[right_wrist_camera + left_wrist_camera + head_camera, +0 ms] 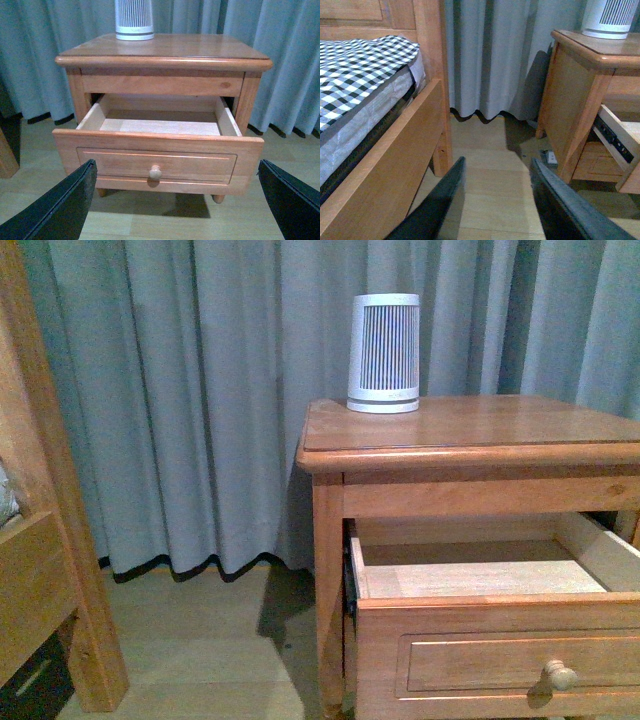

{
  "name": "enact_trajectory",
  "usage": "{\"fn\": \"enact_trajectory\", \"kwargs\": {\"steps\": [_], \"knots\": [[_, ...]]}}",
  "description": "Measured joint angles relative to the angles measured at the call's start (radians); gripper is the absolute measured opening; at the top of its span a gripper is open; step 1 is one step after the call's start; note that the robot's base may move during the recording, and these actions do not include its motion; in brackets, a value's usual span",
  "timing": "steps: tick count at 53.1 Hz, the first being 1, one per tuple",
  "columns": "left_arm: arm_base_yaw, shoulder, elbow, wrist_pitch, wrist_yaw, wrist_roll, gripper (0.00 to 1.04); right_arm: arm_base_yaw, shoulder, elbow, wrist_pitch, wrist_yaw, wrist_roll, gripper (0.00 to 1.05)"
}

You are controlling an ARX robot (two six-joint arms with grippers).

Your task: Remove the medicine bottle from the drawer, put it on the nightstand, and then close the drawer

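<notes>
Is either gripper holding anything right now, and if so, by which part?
Nothing is held: the left gripper and right gripper are both open and empty.

Grey-blue pleated curtain [180,390] hangs to the pale plank floor [200,640]. Wooden bed frame [50,570] stands at left, carrying a mattress [365,115] under a black-and-white checked sheet [360,65].

The nightstand [470,430] is glossy orange-brown wood; its drawer [160,162] matches, pale inside, with a lighter knob [155,173]. At one o'clock in the front view, a white cylinder [384,352] bears grey vertical ribs. Grey-blue curtains [180,390], dark-hemmed, hang at ten o'clock. The bedding [355,65] is black-and-white check.
</notes>
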Motion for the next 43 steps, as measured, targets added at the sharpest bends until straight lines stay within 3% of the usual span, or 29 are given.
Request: {"fn": "enact_trajectory", "kwargs": {"steps": [2,6,15,29,43], "knots": [[0.000,0.000,0.000,0.000,0.000,0.000,0.58,-0.002,0.004,0.002,-0.005,-0.008,0.003,0.98],[0.000,0.000,0.000,0.000,0.000,0.000,0.72,-0.065,0.165,0.097,-0.159,-0.159,0.084,0.98],[0.000,0.000,0.000,0.000,0.000,0.000,0.99,-0.166,0.641,0.441,-0.090,-0.214,0.072,0.98],[0.000,0.000,0.000,0.000,0.000,0.001,0.98,-0.173,1.285,1.031,-0.210,-0.192,0.022,0.98],[0.000,0.000,0.000,0.000,0.000,0.002,0.98,-0.109,1.723,1.382,-0.381,-0.104,0.041,0.98]]}}
